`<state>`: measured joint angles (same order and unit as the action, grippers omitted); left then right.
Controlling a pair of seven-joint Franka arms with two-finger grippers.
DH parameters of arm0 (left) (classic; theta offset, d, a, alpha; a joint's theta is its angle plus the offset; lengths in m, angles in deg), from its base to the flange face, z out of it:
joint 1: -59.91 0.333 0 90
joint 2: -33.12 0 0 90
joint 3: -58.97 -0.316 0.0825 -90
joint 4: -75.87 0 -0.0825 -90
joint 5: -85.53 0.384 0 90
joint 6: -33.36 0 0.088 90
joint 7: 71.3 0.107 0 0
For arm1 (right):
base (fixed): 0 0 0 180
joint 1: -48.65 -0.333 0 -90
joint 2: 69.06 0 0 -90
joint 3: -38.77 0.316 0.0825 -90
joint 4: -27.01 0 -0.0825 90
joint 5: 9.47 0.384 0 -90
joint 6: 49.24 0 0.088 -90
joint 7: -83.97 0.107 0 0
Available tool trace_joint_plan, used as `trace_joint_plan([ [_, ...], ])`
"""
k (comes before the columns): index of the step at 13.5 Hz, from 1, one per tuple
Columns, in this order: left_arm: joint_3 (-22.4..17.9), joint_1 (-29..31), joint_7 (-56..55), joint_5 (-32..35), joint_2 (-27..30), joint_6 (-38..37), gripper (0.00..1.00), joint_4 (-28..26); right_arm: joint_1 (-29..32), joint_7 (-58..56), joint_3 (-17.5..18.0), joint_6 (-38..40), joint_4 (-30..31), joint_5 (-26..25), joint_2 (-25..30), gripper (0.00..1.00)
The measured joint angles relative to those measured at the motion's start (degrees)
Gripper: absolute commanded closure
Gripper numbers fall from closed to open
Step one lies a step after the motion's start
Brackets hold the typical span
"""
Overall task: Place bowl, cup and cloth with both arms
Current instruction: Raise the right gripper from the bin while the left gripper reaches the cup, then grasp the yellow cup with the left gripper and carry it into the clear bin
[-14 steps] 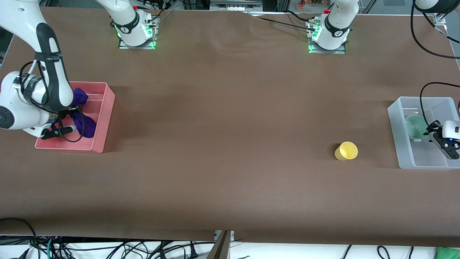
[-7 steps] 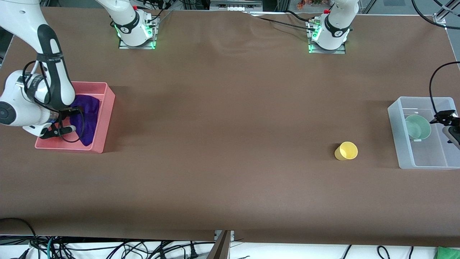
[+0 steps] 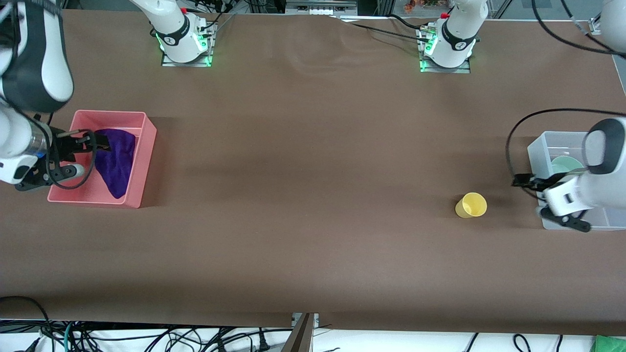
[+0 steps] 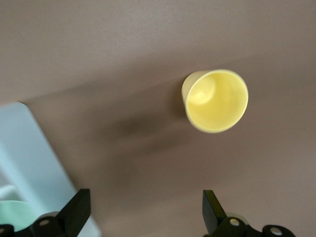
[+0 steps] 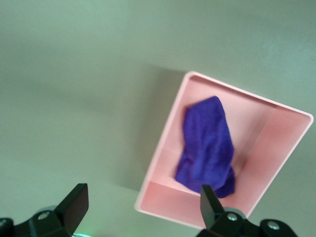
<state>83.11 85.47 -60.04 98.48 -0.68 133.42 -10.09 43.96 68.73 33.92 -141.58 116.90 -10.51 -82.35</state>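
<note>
Purple fuzzy cloth (image 3: pixel 116 159) crumpled in pink tray (image 3: pixel 146 146); both grippers spread wide, empty

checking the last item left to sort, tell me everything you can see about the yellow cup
The cup is small, plain yellow, smooth and plastic-looking, with a round rim and no handle. It looks empty. It stands alone on the bare brown table, mouth up, touching nothing else, beside the clear bin at the left arm's end. The left gripper is open above the table between bin and cup, not touching it.
</note>
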Motion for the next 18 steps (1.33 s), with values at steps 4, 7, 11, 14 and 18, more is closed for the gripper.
trace_joint_plan([
  [4, -0.04, -1.75, -9.74, -0.12, -5.78, 7.35, 0.62, -0.31, -0.08, 4.86, 4.16, 2.54, -4.65, -0.02, 3.56, 0.00],
  [7, -0.06, -1.83, -12.67, -1.26, -8.94, 11.29, 1.00, -1.38, 0.69, 5.17, 3.78, 2.47, -6.63, -0.02, 7.71, 0.00],
  [11, -0.04, -2.35, -15.29, -2.23, -10.81, 12.20, 1.00, -1.46, 2.55, 5.26, 3.49, 3.02, -6.57, -0.02, 9.27, 0.00],
  [14, 0.03, -2.32, -15.27, -2.22, -9.84, 9.78, 1.00, -0.57, 3.11, 6.92, 3.45, 4.16, -6.36, -0.01, 9.23, 0.00],
  [18, 0.50, -2.30, -11.12, 0.40, -1.00, -6.65, 1.00, 2.94, 3.04, 8.90, 3.62, 4.94, -6.32, -0.01, 8.88, 0.00],
])
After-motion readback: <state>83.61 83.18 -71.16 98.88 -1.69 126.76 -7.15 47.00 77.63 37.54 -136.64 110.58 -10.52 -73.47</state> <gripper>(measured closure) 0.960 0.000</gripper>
